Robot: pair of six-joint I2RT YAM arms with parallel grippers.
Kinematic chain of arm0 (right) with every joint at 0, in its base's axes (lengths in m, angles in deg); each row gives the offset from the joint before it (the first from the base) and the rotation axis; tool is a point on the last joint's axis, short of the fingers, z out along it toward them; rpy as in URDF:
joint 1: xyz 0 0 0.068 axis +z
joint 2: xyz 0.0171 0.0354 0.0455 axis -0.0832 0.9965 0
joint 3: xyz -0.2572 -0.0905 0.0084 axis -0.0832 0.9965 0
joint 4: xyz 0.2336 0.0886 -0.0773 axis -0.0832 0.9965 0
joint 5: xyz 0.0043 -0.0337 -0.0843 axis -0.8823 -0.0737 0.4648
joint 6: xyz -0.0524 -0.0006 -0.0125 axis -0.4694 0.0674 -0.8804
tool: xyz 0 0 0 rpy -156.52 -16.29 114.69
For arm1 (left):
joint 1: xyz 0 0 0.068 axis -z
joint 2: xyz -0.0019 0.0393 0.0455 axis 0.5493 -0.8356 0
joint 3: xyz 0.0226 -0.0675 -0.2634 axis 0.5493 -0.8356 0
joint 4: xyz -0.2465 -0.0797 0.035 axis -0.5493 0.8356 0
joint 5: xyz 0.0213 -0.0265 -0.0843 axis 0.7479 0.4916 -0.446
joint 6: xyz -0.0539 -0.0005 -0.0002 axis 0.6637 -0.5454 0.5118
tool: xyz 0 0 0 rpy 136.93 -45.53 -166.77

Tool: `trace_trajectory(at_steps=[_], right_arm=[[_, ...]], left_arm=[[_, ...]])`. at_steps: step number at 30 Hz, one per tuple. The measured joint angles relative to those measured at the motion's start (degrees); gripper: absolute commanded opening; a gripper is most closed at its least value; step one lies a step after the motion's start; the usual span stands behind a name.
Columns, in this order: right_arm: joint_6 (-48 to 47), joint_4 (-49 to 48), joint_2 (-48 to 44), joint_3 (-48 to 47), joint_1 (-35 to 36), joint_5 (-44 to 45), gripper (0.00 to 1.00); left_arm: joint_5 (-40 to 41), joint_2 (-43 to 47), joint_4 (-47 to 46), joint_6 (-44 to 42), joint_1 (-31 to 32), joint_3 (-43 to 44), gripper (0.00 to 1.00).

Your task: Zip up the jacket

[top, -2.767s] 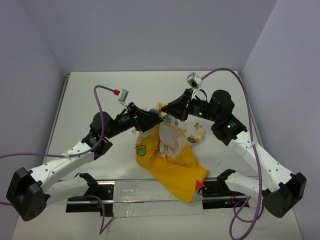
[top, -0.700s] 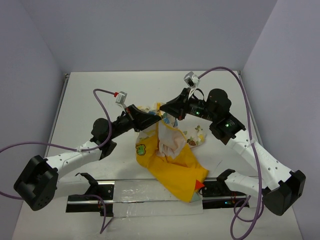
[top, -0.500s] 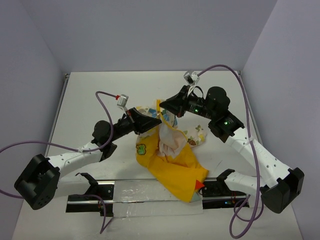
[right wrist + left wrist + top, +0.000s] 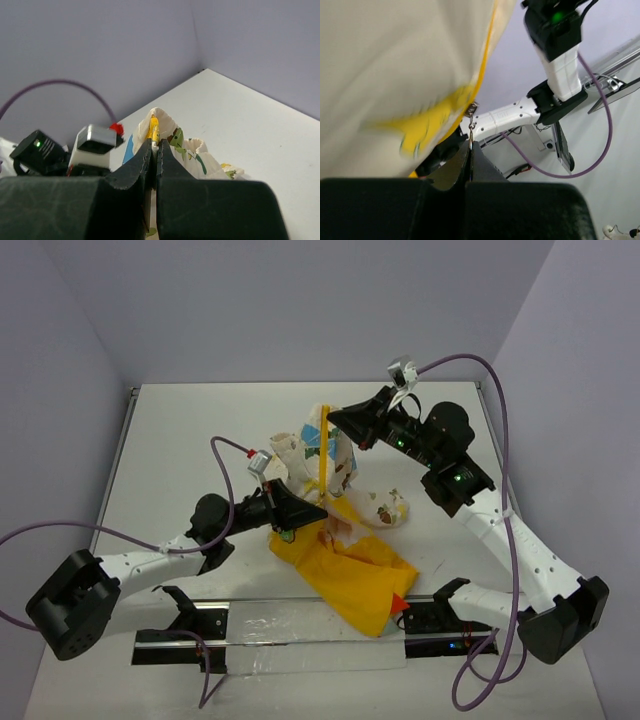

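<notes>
Left gripper is clamped on the zipper pull. Right gripper, above it, pinches the yellow zipper edge of the jacket, stretched between them.

No legible text (none anywhere)

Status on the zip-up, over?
Left gripper shut on zipper pull. Right gripper shut on jacket top edge, held high. Yellow zipper strip taut between them. Nothing blocking in view.
</notes>
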State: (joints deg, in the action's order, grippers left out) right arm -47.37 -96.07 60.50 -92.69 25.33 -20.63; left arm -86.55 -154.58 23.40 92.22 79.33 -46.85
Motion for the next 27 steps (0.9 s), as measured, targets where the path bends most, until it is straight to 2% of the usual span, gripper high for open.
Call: trace_trajectory(at_steps=[5,11,20,22,24,27], right_arm=[[-0.84,1.47,3.66,-6.62,-2.18,1.25,0.0],[0.35,2.02,10.01,-16.79,-8.89,1.59,0.0],[2.05,6.3,16.08,-20.06,-10.55,1.54,0.0],[2.06,6.36,16.2,-20.02,-10.76,2.45,0.0],[1.92,4.49,15.85,-19.96,-11.64,4.71,0.0],[1.81,1.49,13.67,-17.89,-13.05,7.93,0.0]], left_arm=[[1.56,3.95,1.74,0.88,1.23,-6.97,0.0],[7.36,9.43,5.93,2.34,5.18,-12.06,0.0],[18.08,14.69,8.3,4.98,8.33,-16.49,0.0],[19.63,17.73,14.27,4.01,8.45,-15.98,0.0],[21.51,21.37,24.74,2.52,8.51,-13.48,0.0],[24.94,25.02,39.88,-0.25,3.21,-6.73,0.0]])
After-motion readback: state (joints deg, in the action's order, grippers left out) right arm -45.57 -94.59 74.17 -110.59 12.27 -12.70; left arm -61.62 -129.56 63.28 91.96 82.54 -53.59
